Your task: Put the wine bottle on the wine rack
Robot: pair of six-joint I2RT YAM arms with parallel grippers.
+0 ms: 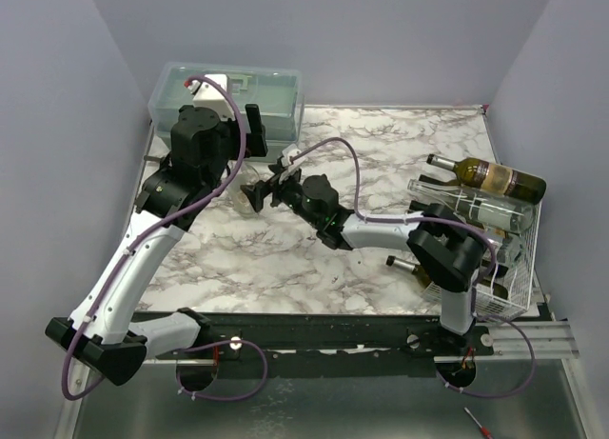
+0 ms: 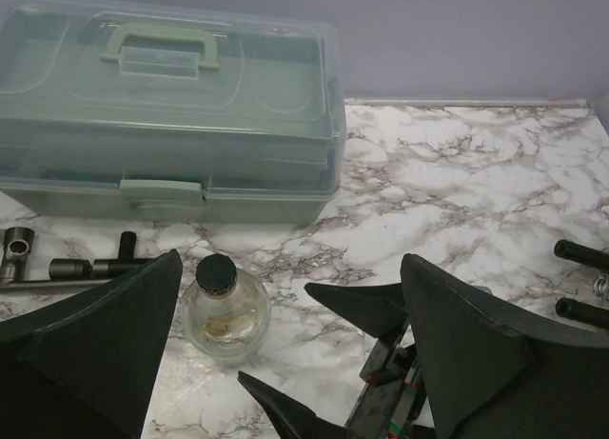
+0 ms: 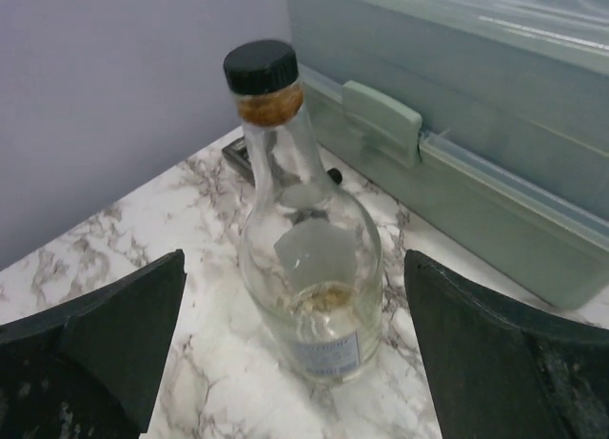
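Note:
A clear glass wine bottle [image 3: 309, 268] with a black cap stands upright on the marble table, next to the toolbox. From above in the left wrist view it shows as a round body under its cap [image 2: 225, 310]. In the top view my left arm partly hides it. My right gripper [image 3: 295, 268] is open, with the bottle just ahead of its fingertips and untouched; it also shows in the left wrist view [image 2: 272, 331] and the top view [image 1: 255, 193]. My left gripper [image 2: 290, 268] is open and empty, hovering above the bottle. The white wire wine rack [image 1: 519, 287] stands at the table's right edge.
A translucent grey-green toolbox [image 2: 171, 125] stands at the back left, close behind the bottle. A metal cross wrench [image 2: 57, 266] lies in front of it. The rack holds a dark labelled bottle [image 1: 490, 177], a clear bottle [image 1: 476, 210] and another dark bottle [image 1: 419, 268].

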